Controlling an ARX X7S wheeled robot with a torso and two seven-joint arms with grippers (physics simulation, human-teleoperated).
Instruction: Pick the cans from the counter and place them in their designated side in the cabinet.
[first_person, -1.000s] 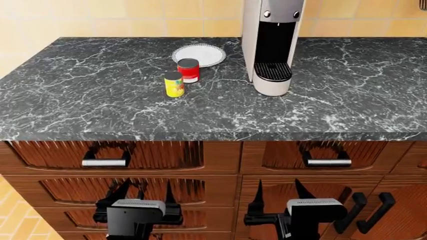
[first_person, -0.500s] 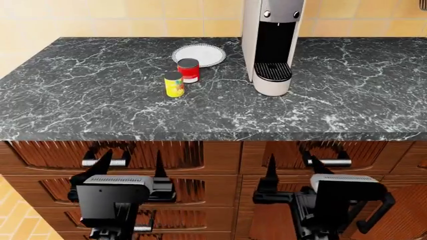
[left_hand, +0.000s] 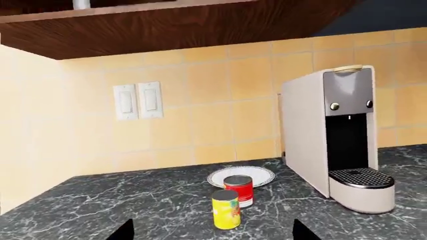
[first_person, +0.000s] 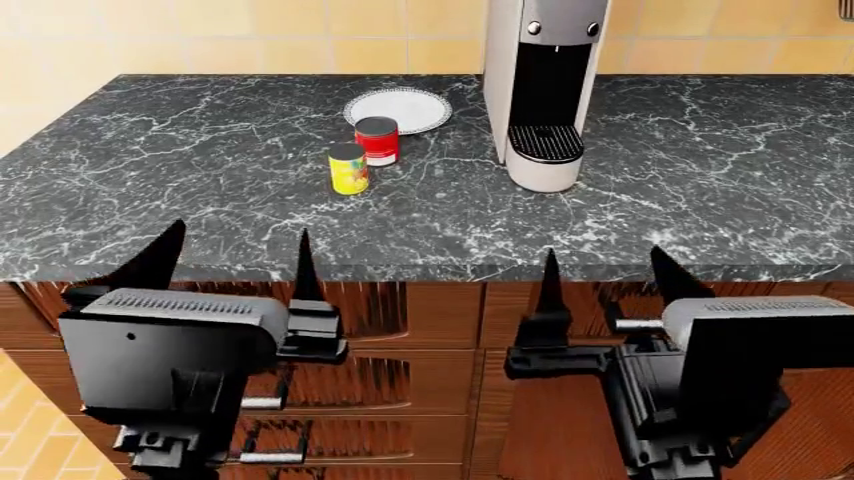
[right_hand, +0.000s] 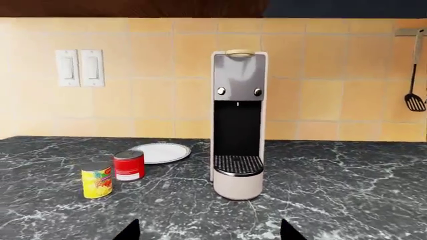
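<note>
Cans, yellow (first_person: 348, 168) and red (first_person: 376, 140), stand close together mid-counter (first_person: 200, 200) toward its back edge; my left claw (first_person: 234, 262) and right claw (first_person: 601, 270), both wide and empty, must reach forward.

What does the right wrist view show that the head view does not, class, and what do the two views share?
Only the right wrist view shows the light switches on the tiled wall and a spatula hanging at the far side. Only the head view shows the left claw, open, plus the wooden drawers under the counter. Both show the yellow can beside the red can, the white plate behind them, and the coffee machine, all standing on the counter.
</note>
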